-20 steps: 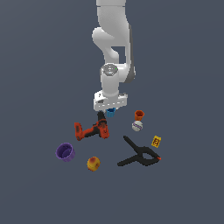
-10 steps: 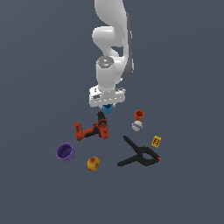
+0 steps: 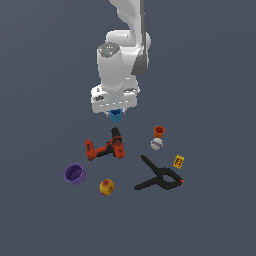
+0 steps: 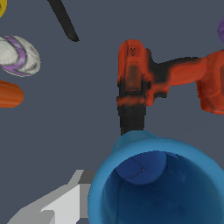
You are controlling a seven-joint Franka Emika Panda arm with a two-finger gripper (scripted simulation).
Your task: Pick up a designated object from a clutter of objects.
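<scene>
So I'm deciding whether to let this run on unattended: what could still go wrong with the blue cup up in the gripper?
The blue cup hangs in the gripper, mostly hidden in the exterior view, so the grip looks partial; it might slip. Should it drop, the power drill lies directly below, and the cup could bounce off toward the orange cup and ball.

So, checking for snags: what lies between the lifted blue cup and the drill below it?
Nothing: in the exterior view only bare floor shows between the blue cup and the power drill.
</scene>
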